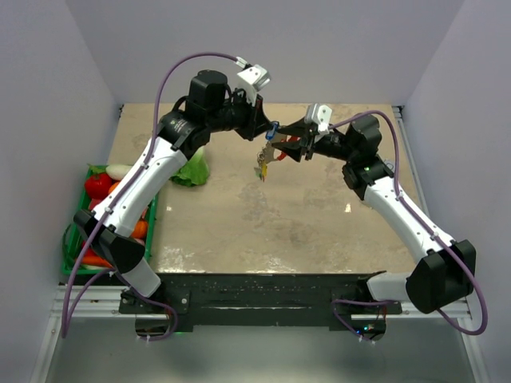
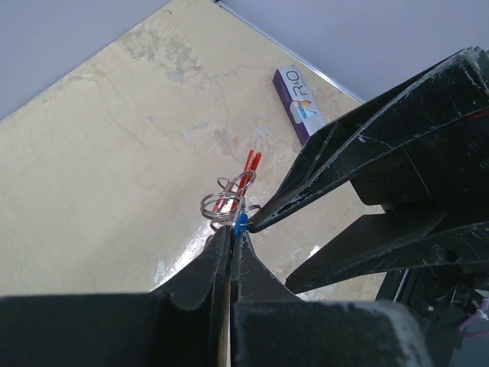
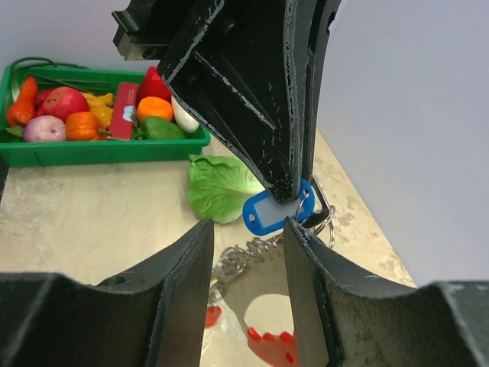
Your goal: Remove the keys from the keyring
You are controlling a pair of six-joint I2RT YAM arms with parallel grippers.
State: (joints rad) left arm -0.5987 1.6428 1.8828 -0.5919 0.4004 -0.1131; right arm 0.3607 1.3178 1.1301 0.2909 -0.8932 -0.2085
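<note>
My left gripper (image 1: 270, 129) (image 2: 231, 229) is shut on the blue plastic tag (image 2: 241, 223) (image 3: 269, 212) and holds the bunch in the air over the far middle of the table. The silvery keyring (image 2: 224, 202) sits just past its fingertips, with red pieces (image 2: 249, 163) behind it. The chain (image 3: 243, 257) and red fob (image 3: 271, 348) hang below. Keys (image 1: 262, 166) dangle under the grippers in the top view. My right gripper (image 1: 289, 148) (image 3: 248, 227) is open; one of its fingers (image 3: 306, 275) is beside the ring, and the chain hangs between its jaws.
A green basket (image 3: 99, 151) (image 1: 73, 254) of toy vegetables stands at the table's left edge. A lettuce leaf (image 3: 221, 187) (image 1: 192, 169) lies next to it. A purple-and-white box (image 2: 298, 99) lies at the right edge. White walls enclose the table.
</note>
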